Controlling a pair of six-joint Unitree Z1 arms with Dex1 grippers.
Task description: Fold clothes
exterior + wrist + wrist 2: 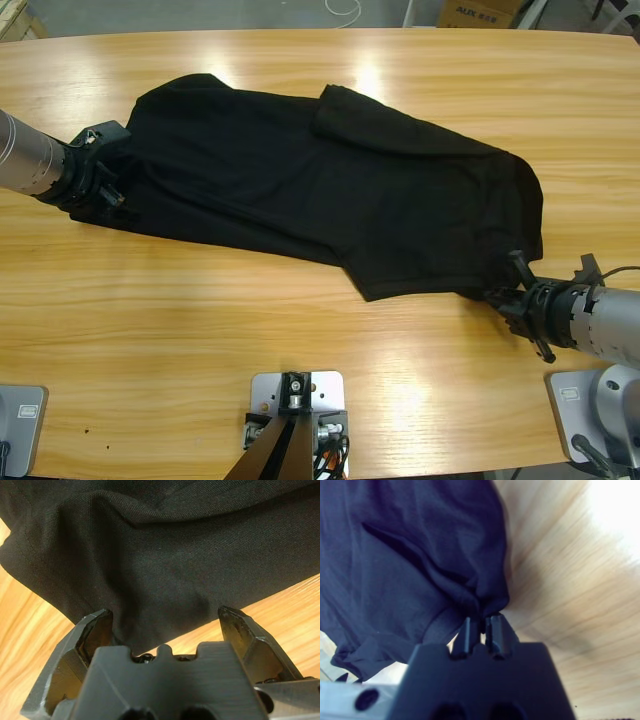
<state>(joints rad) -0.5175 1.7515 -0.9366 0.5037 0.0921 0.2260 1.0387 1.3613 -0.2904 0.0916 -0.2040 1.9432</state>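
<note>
1. Now you see the black shirt point(320, 190) spread across the wooden table point(200, 330), running from nine o'clock toward four o'clock.
2. Your left gripper point(165, 622) sits at the shirt's nine o'clock edge, jaws wide around the hem.
3. Your right gripper point(481, 625) pinches the shirt's four o'clock corner, jaws narrow.

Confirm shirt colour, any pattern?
Plain black shirt, no pattern visible; clearest in the high view.

Light comes from above and leaves bright glare spots on the table point(372, 75). In the right wrist view the upper corner is overexposed, and the shirt point(410, 565) looks soft and bluish.
</note>
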